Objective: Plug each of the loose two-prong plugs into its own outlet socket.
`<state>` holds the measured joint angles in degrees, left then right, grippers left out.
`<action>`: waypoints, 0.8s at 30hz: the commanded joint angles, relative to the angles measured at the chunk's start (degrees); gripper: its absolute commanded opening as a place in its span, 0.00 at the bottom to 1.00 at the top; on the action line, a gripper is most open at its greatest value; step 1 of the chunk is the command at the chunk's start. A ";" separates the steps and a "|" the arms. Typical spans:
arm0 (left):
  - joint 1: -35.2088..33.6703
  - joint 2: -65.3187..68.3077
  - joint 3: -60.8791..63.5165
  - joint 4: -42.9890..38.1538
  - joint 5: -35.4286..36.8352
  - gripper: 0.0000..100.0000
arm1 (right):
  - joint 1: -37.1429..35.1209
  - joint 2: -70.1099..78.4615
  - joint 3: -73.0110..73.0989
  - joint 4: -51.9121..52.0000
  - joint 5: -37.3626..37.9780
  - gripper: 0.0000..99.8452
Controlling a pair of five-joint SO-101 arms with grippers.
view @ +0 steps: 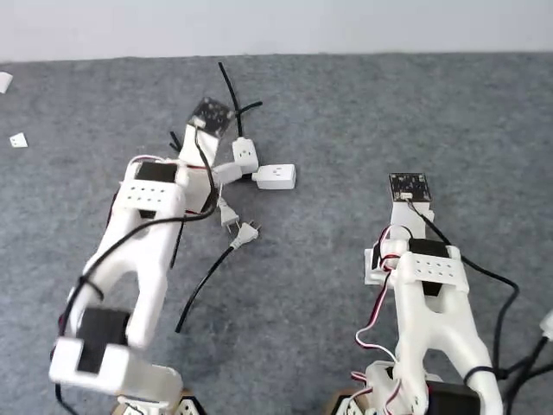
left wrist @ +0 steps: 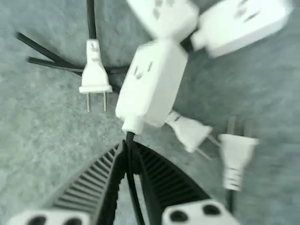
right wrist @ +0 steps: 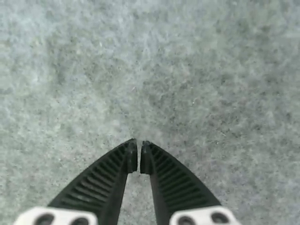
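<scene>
Three white outlet sockets cluster near the back left: one (view: 245, 154), one (view: 276, 175), and a third (left wrist: 150, 82) that lies just beyond my left gripper (left wrist: 130, 146). That gripper is shut on the thin black cable (left wrist: 130, 164) coming out of the third socket. Loose white two-prong plugs lie around it on the carpet: one (left wrist: 95, 75) to one side, two more (left wrist: 190, 132) (left wrist: 236, 152) to the other. The high view shows two plugs (view: 229, 213) (view: 249, 232) in front of the sockets. My right gripper (right wrist: 138, 157) is shut on nothing, low over bare grey carpet, far from the plugs.
A black cable trails from one of the plugs across the carpet toward the front. Other black cable ends (view: 232, 91) stick out behind the sockets. Small white scraps (view: 17, 140) lie at the far left. The back wall (view: 276, 26) borders the carpet.
</scene>
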<state>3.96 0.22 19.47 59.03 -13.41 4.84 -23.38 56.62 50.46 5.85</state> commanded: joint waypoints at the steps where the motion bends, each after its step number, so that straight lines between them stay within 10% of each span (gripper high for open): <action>1: 4.13 -10.90 -0.75 6.68 7.38 0.01 | 0.31 0.48 -0.53 -0.84 -0.44 0.02; 15: 22.77 -28.57 15.25 2.64 48.44 0.01 | 5.67 0.31 -0.53 -2.42 -0.44 0.02; 24: 23.12 -24.35 37.05 -16.97 50.37 0.02 | 6.99 0.40 -0.53 -2.59 -0.70 0.02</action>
<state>26.99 -25.45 53.41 48.75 36.35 11.08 -23.38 56.62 48.88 5.76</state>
